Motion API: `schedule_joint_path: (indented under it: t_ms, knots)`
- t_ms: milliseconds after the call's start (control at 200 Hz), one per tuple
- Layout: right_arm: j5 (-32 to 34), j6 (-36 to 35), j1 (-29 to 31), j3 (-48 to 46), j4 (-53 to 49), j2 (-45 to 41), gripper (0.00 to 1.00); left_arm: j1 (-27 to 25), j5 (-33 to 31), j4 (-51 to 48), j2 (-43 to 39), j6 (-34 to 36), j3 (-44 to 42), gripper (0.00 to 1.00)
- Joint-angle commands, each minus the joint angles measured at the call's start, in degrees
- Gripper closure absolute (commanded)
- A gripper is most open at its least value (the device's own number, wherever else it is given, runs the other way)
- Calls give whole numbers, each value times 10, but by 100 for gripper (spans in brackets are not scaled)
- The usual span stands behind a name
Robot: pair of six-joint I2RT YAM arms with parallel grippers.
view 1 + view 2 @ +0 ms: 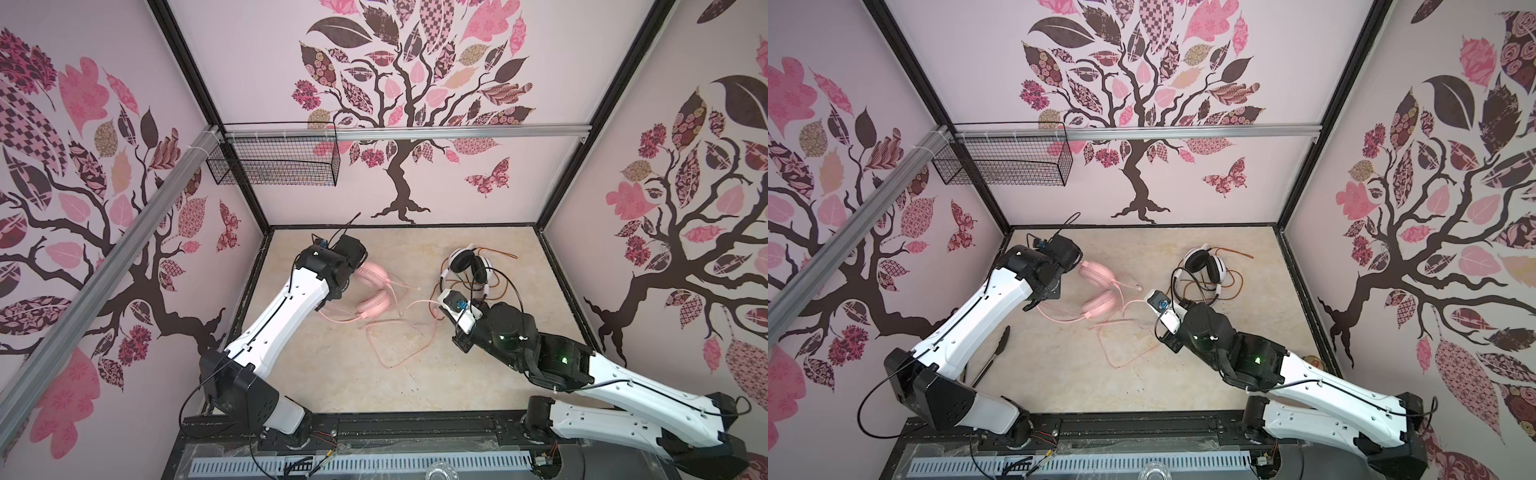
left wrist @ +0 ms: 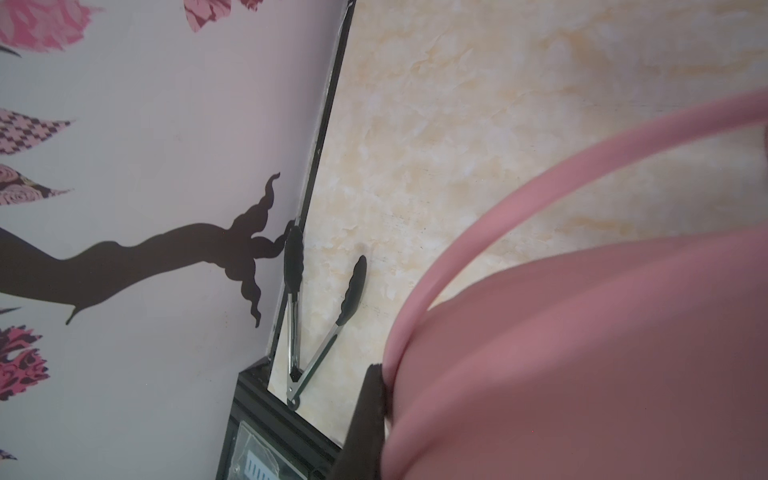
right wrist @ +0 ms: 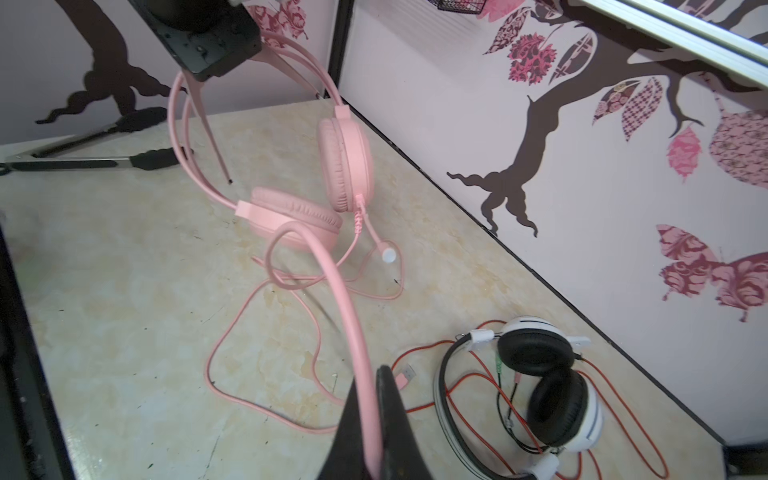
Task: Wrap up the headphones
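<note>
I judge I'm early in wrapping the pink headset. My left tool is clenched on its headband and holds the band up, while the earcups hang clear of the surface below it. My right tool is pinched on the pink cable, and most of the slack lies in loose loops between the two tools. Next I'd carry that cable round the headset, keeping it taut and steering clear of the microphone boom. The white-and-black headset lies unwrapped just beside the right tool, its orange-red cable sprawled close enough to snag. Tongs lie beyond the left tool by the wall, out of the way.
</note>
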Motion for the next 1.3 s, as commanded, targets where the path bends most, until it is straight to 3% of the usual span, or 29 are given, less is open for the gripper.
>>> schedule_joint_path:
  t_ms: [0, 105, 210, 350, 610, 895, 1295]
  knots:
    - [79, -28, 2, 48, 5, 30, 100, -46, -28, 10, -14, -7, -4, 100]
    - [120, -56, 1, 72, 14, 59, 100, -82, 15, 28, -27, 13, -22, 100]
    - [116, -66, -3, 90, 10, 76, 100, -113, 53, 74, -54, 47, -56, 100]
    - [36, -46, -40, 101, -18, 75, 100, -144, 119, 103, -85, 68, -74, 100]
    - [-113, -24, -92, 88, -17, 85, 100, -147, 274, 148, -121, 88, -91, 100]
    - [-304, 44, -204, 131, -11, 170, 100, -148, 341, 165, -162, 90, -89, 100]
    - [-330, 84, -216, 137, 7, 215, 100, -148, 431, 179, -187, 105, -90, 100]
